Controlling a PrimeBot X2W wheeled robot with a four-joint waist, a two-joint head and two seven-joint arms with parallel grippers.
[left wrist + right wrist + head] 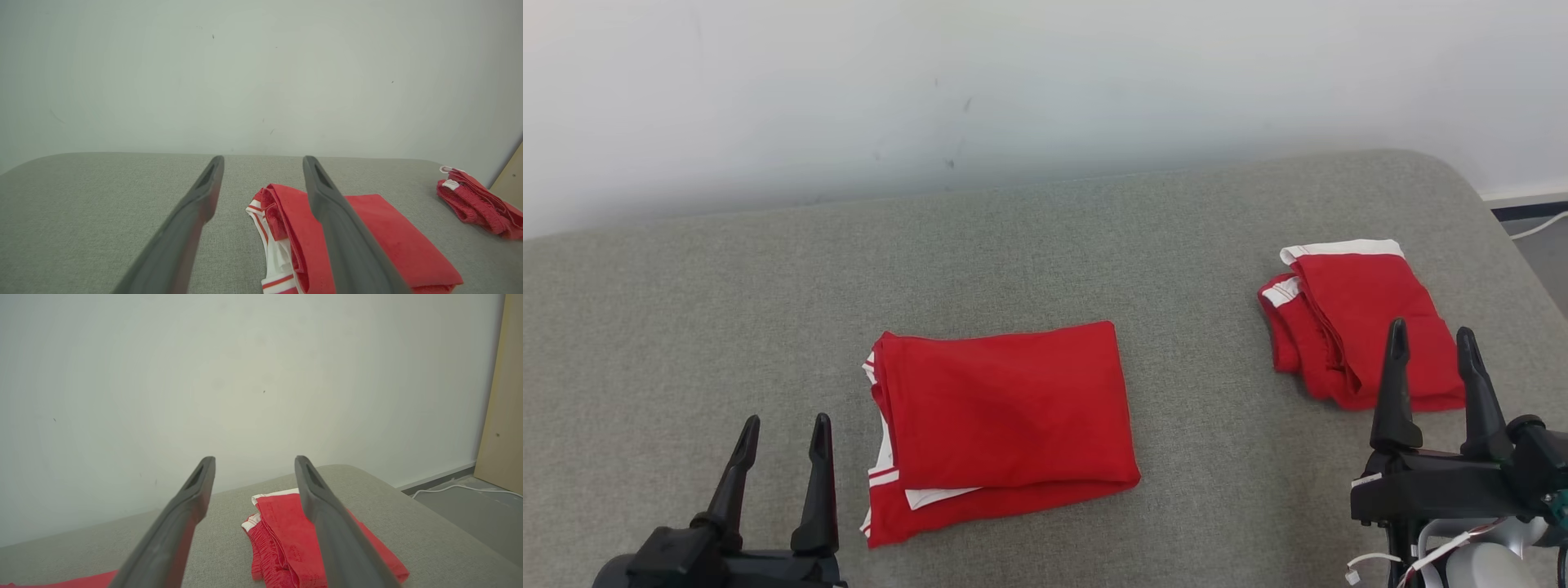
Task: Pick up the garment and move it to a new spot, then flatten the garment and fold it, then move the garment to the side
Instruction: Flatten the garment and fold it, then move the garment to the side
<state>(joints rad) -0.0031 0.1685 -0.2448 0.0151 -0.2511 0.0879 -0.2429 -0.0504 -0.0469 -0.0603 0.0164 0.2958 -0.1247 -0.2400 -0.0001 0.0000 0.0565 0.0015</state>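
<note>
Grey woven fabric is covering the broad padded surface (1094, 229), which is running up against a pale, lightly scuffed wall (1013, 82).

In the head view, the large folded red garment with white striped trim (1013, 408) is lying flat near the middle of the surface, just toward 6 o'clock. The smaller folded red garment with a white band (1356, 318) is resting well apart from it at 3 o'clock, near the surface's rounded edge. The left gripper (787, 418) is hovering at 7 o'clock, just beside the large garment's trimmed edge. The right gripper (1431, 327) is standing at 4 o'clock, with its fingers overlapping the smaller garment. Both pairs of fingers are spread wide and are holding nothing.

The left wrist view is revealing the large garment's stacked layers and its white striped trim edge-on, which the head view is flattening. The right wrist view is adding a tan wooden panel (502, 416) at 3 o'clock and a thin white cable (449, 488) trailing on the floor beside it. It is also catching a red sliver of the large garment at 7 o'clock.

Counting them up, two red garments are lying on the surface and two grippers are hovering over it, each with two dark fingers.
</note>
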